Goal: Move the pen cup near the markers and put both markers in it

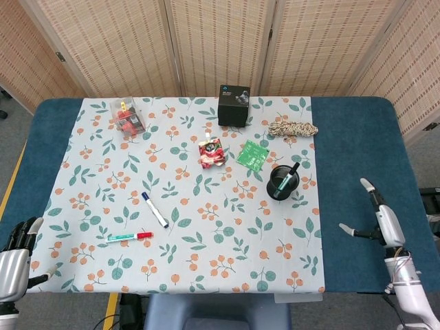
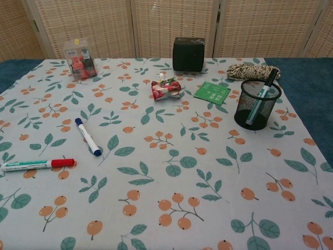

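Observation:
A black mesh pen cup [image 1: 282, 182] [image 2: 256, 104] stands on the right side of the floral cloth with a green pen leaning inside it. A blue-capped marker [image 1: 155, 210] [image 2: 87, 136] and a red-capped marker [image 1: 130, 237] [image 2: 36, 164] lie on the cloth's left front part. My right hand [image 1: 379, 218] hovers over the blue table to the right of the cup, turned edge-on with fingers apart, holding nothing. My left hand [image 1: 15, 256] sits at the front left corner, open and empty. Neither hand shows in the chest view.
A black box [image 1: 234, 105], a coil of rope [image 1: 293, 128], a green packet [image 1: 253, 153], a red snack pouch [image 1: 210, 152] and a clear box of red items [image 1: 126, 115] lie across the back half of the cloth [image 1: 206, 254].

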Action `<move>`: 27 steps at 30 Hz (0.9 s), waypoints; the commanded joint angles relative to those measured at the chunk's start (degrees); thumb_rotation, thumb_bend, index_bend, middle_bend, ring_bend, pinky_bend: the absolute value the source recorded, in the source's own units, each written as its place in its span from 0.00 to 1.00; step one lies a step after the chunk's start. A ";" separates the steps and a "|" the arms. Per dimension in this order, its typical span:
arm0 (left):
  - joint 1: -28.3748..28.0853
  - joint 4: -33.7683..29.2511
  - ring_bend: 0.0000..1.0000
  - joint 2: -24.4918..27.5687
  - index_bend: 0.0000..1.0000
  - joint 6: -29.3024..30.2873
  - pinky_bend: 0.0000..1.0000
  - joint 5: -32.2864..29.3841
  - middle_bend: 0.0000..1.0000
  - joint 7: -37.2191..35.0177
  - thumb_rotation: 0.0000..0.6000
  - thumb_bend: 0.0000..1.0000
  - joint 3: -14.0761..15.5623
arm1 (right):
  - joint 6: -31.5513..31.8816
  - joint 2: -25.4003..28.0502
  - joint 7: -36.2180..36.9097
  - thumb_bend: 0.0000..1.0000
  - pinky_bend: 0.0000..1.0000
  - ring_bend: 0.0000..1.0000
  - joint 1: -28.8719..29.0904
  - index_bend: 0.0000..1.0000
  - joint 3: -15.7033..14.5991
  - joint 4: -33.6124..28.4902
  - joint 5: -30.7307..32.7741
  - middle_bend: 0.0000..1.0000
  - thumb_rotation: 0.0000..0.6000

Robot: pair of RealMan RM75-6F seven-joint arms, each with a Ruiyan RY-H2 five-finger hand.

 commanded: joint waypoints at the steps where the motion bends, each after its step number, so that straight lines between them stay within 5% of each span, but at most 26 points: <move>1: 0.05 -0.05 0.10 0.00 0.00 0.08 0.44 0.10 0.11 0.01 1.00 0.13 0.08 | -3.33 -4.52 3.69 0.06 0.00 0.00 3.31 0.00 1.29 4.32 0.91 0.00 1.00; 27: 0.07 0.00 0.10 0.04 0.00 0.31 0.44 -1.01 0.11 -0.04 1.00 0.13 -0.37 | -11.05 -16.57 12.51 0.06 0.00 0.00 13.57 0.00 3.73 15.45 2.06 0.00 1.00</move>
